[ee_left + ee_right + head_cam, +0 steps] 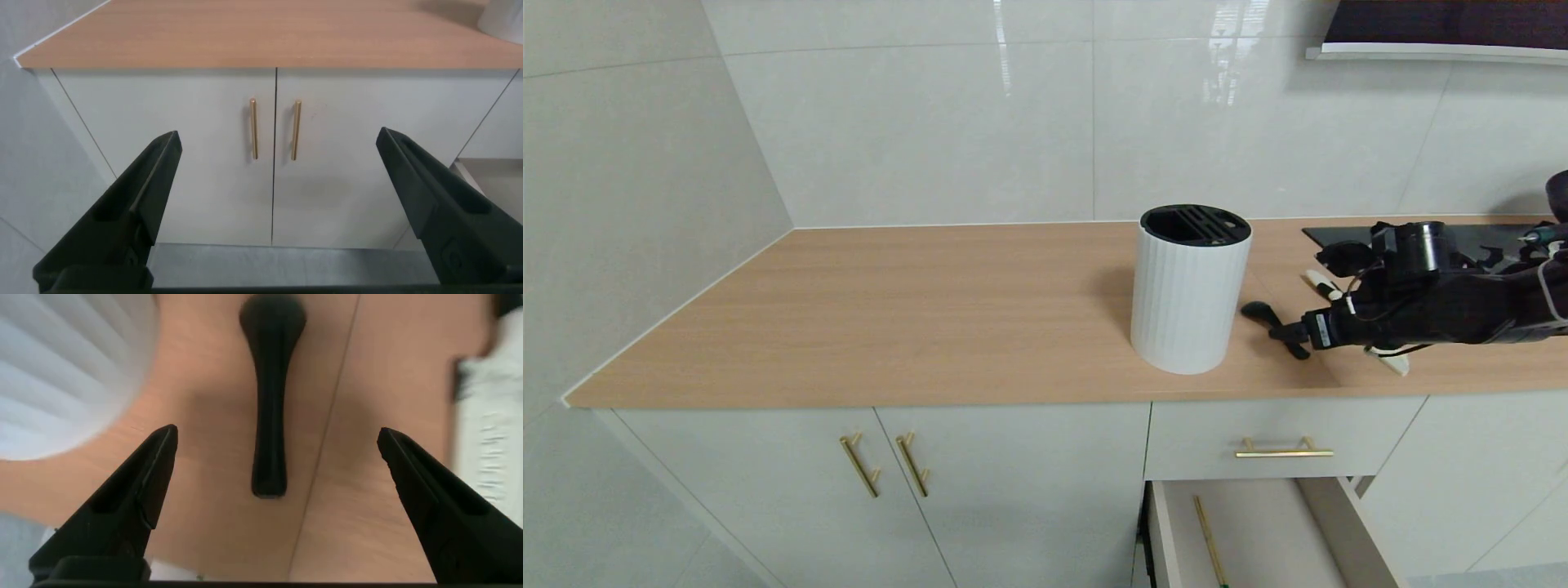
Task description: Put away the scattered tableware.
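Below the desk's front edge, an open white drawer (pixel 1262 523) holds one thin gold-coloured stick (pixel 1209 541). On the wooden desk (pixel 931 310) above stands a white ribbed cylindrical holder (pixel 1188 302) with a black slotted top. Just beside it, the right pincer (pixel 275 437) hangs open over a slim black utensil (pixel 270 400) lying flat. The left pincer (pixel 278 212), also open, faces cabinet doors with brass bar handles (pixel 253 129).

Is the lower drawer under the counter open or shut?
Open: the lower drawer is pulled out, its inside showing, below the shut upper drawer.
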Controlling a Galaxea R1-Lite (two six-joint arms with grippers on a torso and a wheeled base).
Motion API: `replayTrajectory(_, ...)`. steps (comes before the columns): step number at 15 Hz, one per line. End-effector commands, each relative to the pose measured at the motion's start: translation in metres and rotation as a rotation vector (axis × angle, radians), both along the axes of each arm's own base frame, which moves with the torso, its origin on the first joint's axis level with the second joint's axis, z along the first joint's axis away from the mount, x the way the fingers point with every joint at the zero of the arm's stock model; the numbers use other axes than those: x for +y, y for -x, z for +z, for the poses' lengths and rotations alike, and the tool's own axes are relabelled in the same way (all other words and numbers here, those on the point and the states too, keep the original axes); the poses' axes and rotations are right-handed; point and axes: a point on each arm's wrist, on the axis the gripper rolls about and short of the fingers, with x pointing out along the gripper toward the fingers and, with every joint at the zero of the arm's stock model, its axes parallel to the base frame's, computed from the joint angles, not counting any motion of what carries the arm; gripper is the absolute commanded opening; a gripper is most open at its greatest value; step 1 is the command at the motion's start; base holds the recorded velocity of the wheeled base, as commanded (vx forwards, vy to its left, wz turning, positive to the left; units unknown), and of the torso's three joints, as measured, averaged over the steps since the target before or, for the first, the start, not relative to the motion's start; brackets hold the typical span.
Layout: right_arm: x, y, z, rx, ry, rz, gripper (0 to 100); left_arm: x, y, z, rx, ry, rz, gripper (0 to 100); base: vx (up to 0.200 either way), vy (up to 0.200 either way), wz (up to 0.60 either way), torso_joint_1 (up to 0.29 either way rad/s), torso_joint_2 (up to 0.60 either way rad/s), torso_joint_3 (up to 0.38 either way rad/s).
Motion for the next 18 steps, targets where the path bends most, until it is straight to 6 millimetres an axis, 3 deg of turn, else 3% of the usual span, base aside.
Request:
replayTrajectory(1,0.001,-0.009,-0.021,0.034,0.001,0.002,100,0.000,0.000,0.000,0.001,0.000,0.000,100,0.000,0.000,0.00,0.000,0.00,0.000)
replayTrajectory(11,0.005,-0.015,-0.033,0.023,0.005,0.007,100,0.000,0.000,0.000,0.001,0.000,0.000,100,0.000,0.000,0.00,0.000,0.00,0.000)
replayTrajectory(12,0.006,-0.015,-0.034,0.026,0.005,0.008,0,0.000,0.000,0.000,0.001,0.000,0.000,100,0.000,0.000,0.00,0.000,0.00,0.000)
replayTrajectory(18,0.017,-0.015,-0.043,0.049,0.014,0.034,0,0.000,0.000,0.000,0.001,0.000,0.000,100,0.000,0.000,0.00,0.000,0.00,0.000)
